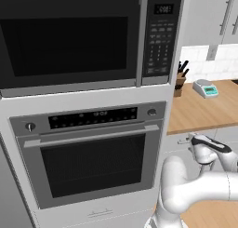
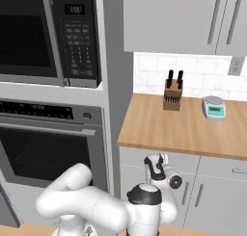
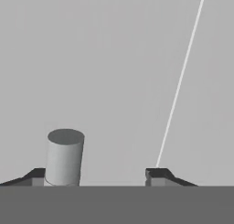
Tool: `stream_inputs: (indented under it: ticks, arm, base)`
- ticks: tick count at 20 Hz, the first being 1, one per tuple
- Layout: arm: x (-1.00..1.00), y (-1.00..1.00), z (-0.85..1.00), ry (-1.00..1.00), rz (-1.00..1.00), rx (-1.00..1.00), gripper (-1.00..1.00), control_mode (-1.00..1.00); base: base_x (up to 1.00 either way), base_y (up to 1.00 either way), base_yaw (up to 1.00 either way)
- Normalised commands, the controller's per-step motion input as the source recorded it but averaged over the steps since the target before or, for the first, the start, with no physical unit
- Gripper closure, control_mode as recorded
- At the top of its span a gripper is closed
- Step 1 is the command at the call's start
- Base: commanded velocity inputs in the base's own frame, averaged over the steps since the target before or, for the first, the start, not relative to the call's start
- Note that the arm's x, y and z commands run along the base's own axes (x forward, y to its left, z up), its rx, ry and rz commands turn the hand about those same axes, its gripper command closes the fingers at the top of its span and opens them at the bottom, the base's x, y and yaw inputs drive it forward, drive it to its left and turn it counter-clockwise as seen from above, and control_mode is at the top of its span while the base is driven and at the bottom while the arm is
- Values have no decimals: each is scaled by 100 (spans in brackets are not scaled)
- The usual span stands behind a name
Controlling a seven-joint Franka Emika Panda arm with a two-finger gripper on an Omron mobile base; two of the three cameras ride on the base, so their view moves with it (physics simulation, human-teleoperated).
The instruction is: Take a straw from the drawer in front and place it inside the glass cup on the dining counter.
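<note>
Gripper [image 3: 96, 175] is spread wide right up against the closed drawer [image 2: 149, 162], handle's metal post [image 3: 64, 157] just inside its left finger.

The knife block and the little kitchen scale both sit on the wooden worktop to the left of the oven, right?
Not quite. The knife block and the kitchen scale do sit on the wooden worktop, but it lies to the right of the oven, as the right base view shows.
</note>
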Motion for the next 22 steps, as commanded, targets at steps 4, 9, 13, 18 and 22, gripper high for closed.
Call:
stream_inputs:
  ticks: [4,9,13,18,22]
  arm:
    - [0,-11,-100,5,0,2,100,-100]
    - [0,-13,-100,19,-2,5,100,-100]
    - [-51,-36,-100,26,-6,6,100,-100]
    - [-97,-49,-100,21,-5,8,100,-100]
    - [-100,-58,-100,18,-5,10,100,-100]
  base:
    - [0,0,0]
    - [0,0,0]
    - [0,0,0]
    - [0,0,0]
    - [0,0,0]
